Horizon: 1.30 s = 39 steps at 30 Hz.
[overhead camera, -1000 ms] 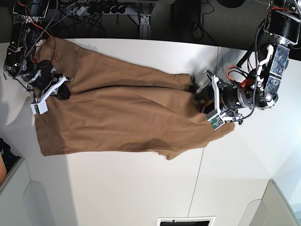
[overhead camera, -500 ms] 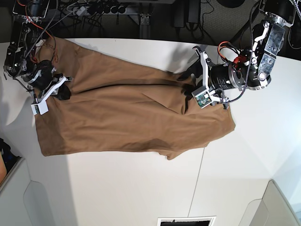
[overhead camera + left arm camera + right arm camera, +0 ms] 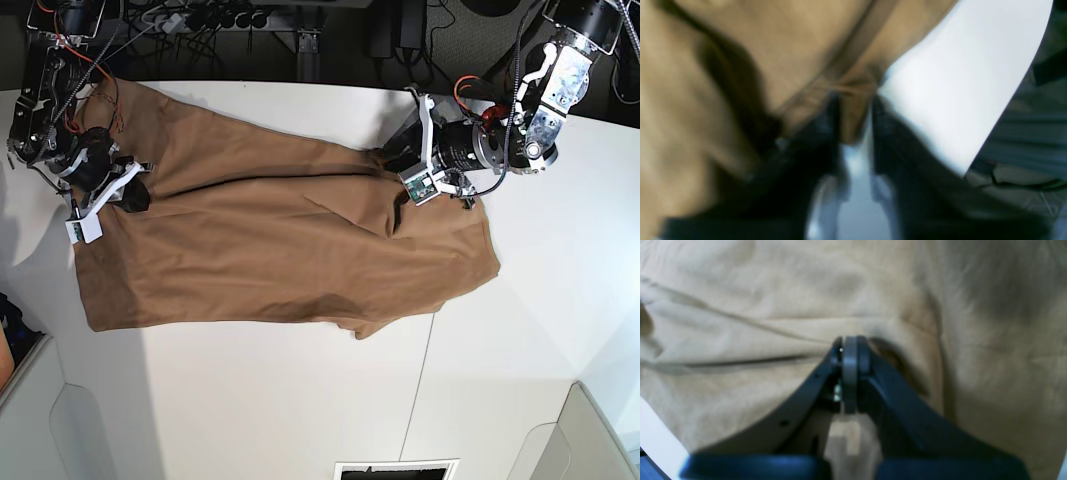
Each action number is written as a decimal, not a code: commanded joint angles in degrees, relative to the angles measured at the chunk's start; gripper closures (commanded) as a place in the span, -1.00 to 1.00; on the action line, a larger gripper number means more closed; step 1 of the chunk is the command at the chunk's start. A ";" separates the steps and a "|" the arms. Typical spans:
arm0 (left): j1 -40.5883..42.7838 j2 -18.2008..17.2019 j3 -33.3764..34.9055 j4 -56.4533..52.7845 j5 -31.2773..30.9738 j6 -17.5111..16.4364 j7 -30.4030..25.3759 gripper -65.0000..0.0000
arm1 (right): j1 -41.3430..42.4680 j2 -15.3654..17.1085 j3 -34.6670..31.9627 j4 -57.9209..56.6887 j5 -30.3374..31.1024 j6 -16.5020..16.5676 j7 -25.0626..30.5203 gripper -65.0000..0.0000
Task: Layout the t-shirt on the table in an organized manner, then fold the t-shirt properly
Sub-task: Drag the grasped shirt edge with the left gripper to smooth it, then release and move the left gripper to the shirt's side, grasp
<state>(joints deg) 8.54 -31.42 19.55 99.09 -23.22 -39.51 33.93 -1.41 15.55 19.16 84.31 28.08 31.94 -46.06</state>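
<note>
The tan-brown t-shirt [image 3: 270,245] lies spread on the white table [image 3: 300,400], with a long crease across its middle. My left gripper [image 3: 397,170] is at the bunched cloth on the shirt's far right edge. The blurred left wrist view shows its fingers [image 3: 835,116] close together with a fold of the shirt [image 3: 853,113] between them, next to bare table [image 3: 957,83]. My right gripper [image 3: 135,195] is at the shirt's left end. In the right wrist view it [image 3: 850,343] is shut, tips on the shirt [image 3: 773,290], where creases meet.
Cables and a power strip [image 3: 220,18] lie beyond the table's far edge. Grey bins stand at the near left [image 3: 30,420] and near right [image 3: 590,440]. A dark slot [image 3: 395,470] is at the near edge. A thin seam [image 3: 430,350] crosses the table.
My left gripper moved toward the far edge to the bunched cloth. The right arm has not moved.
</note>
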 commanded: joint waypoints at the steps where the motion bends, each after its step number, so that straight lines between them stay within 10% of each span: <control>1: -0.61 -0.63 -0.15 0.59 0.04 -0.49 -0.76 0.92 | 0.26 0.79 0.22 0.42 -0.63 -0.22 -0.83 1.00; 14: 2.34 -1.16 -0.17 1.44 -12.28 -0.49 15.26 1.00 | 0.31 0.81 0.22 0.42 -1.22 -0.22 -0.81 1.00; 27: 10.54 -1.14 -0.17 4.59 -16.41 -0.49 15.89 1.00 | 0.87 0.83 0.22 0.42 -0.11 -0.22 0.07 1.00; 32: 10.51 -1.18 -1.53 8.87 -17.59 -0.49 16.79 0.15 | 3.82 0.96 0.22 0.44 0.39 -0.22 0.04 1.00; 39: 10.51 -4.13 -8.76 16.59 -26.10 -0.49 19.06 0.10 | 8.87 0.96 0.22 0.44 -1.01 -0.20 -0.04 1.00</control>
<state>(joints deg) 19.35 -34.83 11.25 114.76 -48.60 -39.51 53.69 6.57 15.73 19.11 83.88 26.74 31.70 -47.22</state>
